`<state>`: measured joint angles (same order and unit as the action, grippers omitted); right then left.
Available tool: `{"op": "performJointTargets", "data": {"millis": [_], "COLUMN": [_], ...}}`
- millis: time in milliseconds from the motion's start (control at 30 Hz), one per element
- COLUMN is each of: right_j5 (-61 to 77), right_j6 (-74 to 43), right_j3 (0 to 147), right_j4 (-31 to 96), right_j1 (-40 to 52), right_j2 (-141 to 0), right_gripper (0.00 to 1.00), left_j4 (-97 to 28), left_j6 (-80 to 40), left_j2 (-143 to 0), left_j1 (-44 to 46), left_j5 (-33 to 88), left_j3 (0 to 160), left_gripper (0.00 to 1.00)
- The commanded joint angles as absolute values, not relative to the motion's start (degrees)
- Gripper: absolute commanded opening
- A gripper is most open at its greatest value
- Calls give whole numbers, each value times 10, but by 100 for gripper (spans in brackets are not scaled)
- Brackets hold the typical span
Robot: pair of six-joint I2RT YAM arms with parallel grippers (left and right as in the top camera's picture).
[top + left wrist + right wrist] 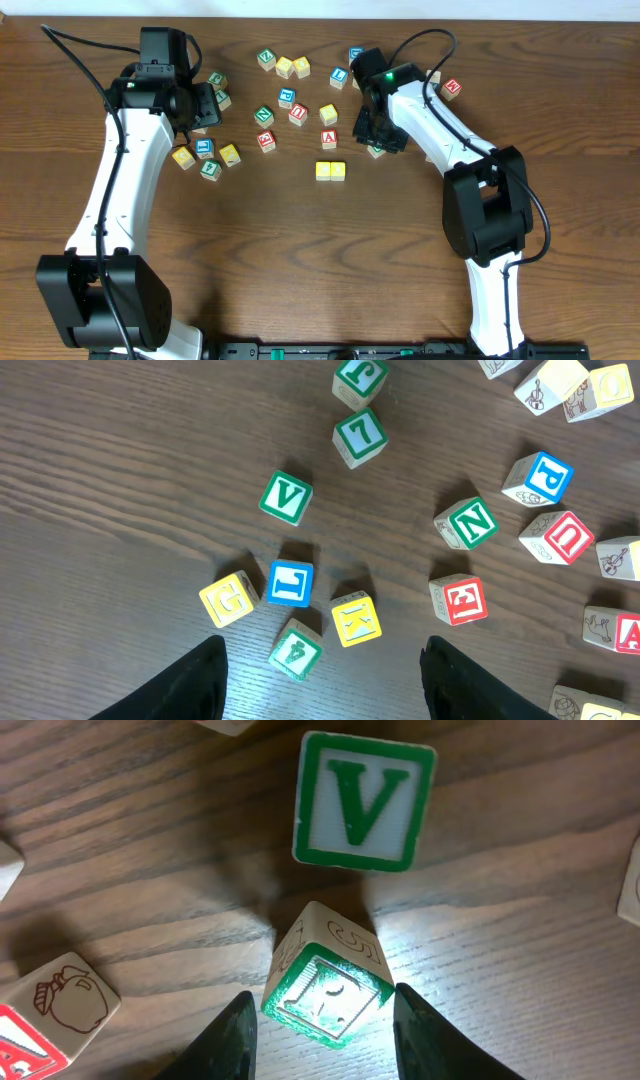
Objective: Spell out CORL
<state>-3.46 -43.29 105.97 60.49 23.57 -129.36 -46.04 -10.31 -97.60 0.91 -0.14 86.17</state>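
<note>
Two yellow-faced cubes [331, 171] sit side by side mid-table. The white cube with a green R [325, 992] rests on the wood, turned cornerwise, and my right gripper [322, 1045] is part open around it, one black finger on each side. From overhead that gripper [378, 138] covers most of the R cube [376, 151]. The blue L cube [290, 582] lies in a small cluster at the left [205, 148]. My left gripper [320, 690] hangs open above that cluster with nothing between its fingers, seen overhead [203, 108] just behind it.
A green V cube [365, 800] lies just beyond the R cube. Around the L cube are a yellow G cube [229, 600], a yellow K cube [356, 619] and a green cube [296, 652]. A red A cube [329, 139] and several loose cubes lie across the back.
</note>
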Motion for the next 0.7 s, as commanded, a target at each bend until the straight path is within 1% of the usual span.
{"op": "performJointTargets", "data": {"millis": [0,67,133,167,300,333,467,667], "right_j5": [-42,-42,-42,-42,-42,-42,-42,-29], "right_j6": [-392,-372,-335,-324,-277,-262,-225,-163], "right_j3": [1053,1053,1053,1053,1053,1053,1053,1053], "right_j4": [604,604,601,599,593,592,590,589], "right_j1": [234,234,234,234,233,233,233,233], "right_j2": [-1286,-1286,-1286,-1286,-1286,-1286,-1286,-1286], "right_gripper": [38,38,34,34,37,41,43,41], "left_j4": [-460,-460,-460,-460,-460,-460,-460,-460], "left_j6": [-102,-102,-102,-102,-102,-102,-102,-102], "left_j2": [-962,-962,-962,-962,-962,-962,-962,-962], "left_j1": [7,7,7,7,7,7,7,7], "left_j5": [-1,-1,-1,-1,-1,-1,-1,-1], "left_j3": [856,856,856,856,856,856,856,856], "left_gripper": [61,61,61,61,61,61,61,61]}}
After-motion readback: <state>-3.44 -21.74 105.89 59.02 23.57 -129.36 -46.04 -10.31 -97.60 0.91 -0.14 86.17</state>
